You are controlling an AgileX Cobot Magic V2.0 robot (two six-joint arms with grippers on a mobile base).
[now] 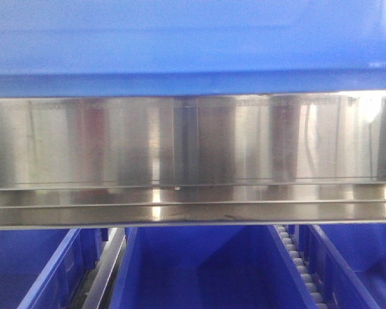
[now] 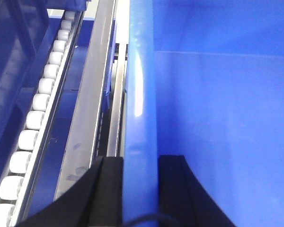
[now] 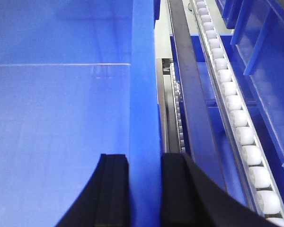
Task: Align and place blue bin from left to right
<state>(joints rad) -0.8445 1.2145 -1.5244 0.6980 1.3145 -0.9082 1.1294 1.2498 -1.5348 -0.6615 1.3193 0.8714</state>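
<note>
Carry step, I'd say: left tool (image 2: 140, 163) and right tool (image 3: 144, 158) each pinch a blue bin (image 1: 180, 38) wall; next, square it over the roller track (image 3: 233, 101) and lower.

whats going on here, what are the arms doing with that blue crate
Both arms hold a large bright-blue plastic crate by its side walls: the left gripper is clamped on one rim, the right gripper on the opposite one. Beside it on each side run white roller tracks. In the front view a shiny steel shelf rail crosses the frame, with more blue bins below.
</note>
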